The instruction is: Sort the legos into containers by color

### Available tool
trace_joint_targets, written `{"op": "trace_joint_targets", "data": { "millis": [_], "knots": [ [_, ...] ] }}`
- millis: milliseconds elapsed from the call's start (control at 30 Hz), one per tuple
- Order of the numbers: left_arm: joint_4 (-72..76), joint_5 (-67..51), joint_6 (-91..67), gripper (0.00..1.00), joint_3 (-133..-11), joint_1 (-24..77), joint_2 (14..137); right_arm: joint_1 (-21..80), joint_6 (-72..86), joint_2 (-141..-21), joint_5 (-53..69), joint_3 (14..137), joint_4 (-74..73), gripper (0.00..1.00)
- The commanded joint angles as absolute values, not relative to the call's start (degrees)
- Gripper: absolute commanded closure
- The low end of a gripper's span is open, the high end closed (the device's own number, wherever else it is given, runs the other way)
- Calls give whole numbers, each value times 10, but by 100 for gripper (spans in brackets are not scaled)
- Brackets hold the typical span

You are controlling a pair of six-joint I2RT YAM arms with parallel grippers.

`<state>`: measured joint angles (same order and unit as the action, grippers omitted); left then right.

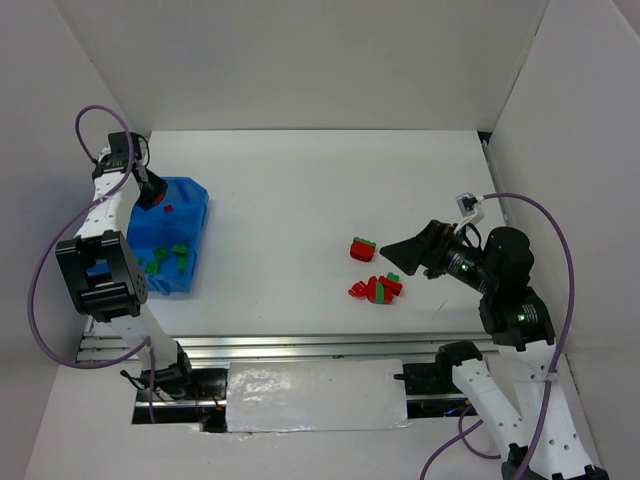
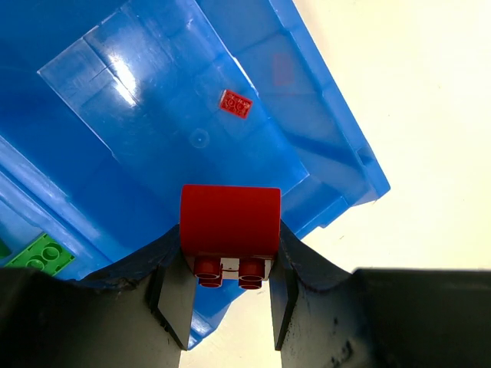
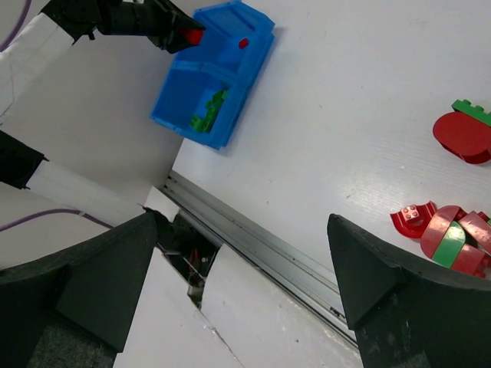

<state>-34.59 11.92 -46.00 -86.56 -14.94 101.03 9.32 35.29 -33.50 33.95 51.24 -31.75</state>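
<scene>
At the far left, the left fingers [image 2: 178, 291] are clamped on a chunky bright red plastic brick [image 2: 229, 222], studs pointing back toward the wrist. They hold it above the far compartment of the bright blue rectangular plastic bin [image 1: 200, 200]. One small red brick [image 2: 235, 103] lies on that compartment's floor. The near compartment holds the green bricks [image 1: 165, 258].

In the wrist view the held brick sits close over the bin's outer wall. If it is let go from here, it may clip the rim and tumble onto the white desk [image 1: 300, 200], or bounce over the middle wall among the green ones.

Toward the right lies a mixed heap of red and green bricks [image 1: 377, 288], with a red-and-green pair [image 1: 363, 247] just beyond it. The right fingers [image 3: 115, 284] hang spread wide beside them, gripping nothing. Wide fingers closing on so tight a heap could well gather both colours at once.
</scene>
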Motion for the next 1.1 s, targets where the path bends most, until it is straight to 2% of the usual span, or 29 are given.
{"op": "trace_joint_targets", "data": {
  "millis": [0, 100, 233, 267, 300, 333, 433, 567, 700, 733, 833, 933, 1067],
  "knots": [
    [-333, 108, -444, 60, -862, -149, 991, 91, 355, -330, 356, 508, -296, 0],
    [-326, 108, -444, 51, -858, -149, 987, 91, 356, -331, 361, 504, -290, 0],
    [-324, 110, -448, 33, -858, -149, 991, 92, 357, -338, 364, 501, -284, 0],
    [-321, 106, -449, 21, -857, -149, 991, 91, 359, -339, 364, 500, -283, 0],
    [-323, 102, -451, 16, -857, -149, 991, 91, 358, -341, 365, 499, -281, 0],
    [-326, 100, -453, 1, -858, -149, 991, 91, 358, -343, 363, 498, -281, 0],
    [-336, 96, -453, 1, -860, -149, 971, 91, 355, -346, 351, 494, -283, 0],
    [-339, 89, -432, 0, -848, -102, 879, 94, 345, -357, 241, 473, -310, 0],
    [-334, 105, -380, 1, -793, 59, 804, 106, 335, -394, 143, 446, -325, 1],
    [-341, 129, -381, 0, -782, 128, 792, 112, 340, -402, 127, 435, -325, 0],
    [-323, 162, -380, 0, -719, 246, 748, 155, 352, -425, 40, 408, -320, 0],
    [-330, 172, -384, 1, -679, 315, 723, 191, 369, -454, -49, 393, -310, 0],
    [-357, 177, -375, 1, -658, 363, 683, 197, 391, -514, -93, 389, -282, 0]
  ]
}}
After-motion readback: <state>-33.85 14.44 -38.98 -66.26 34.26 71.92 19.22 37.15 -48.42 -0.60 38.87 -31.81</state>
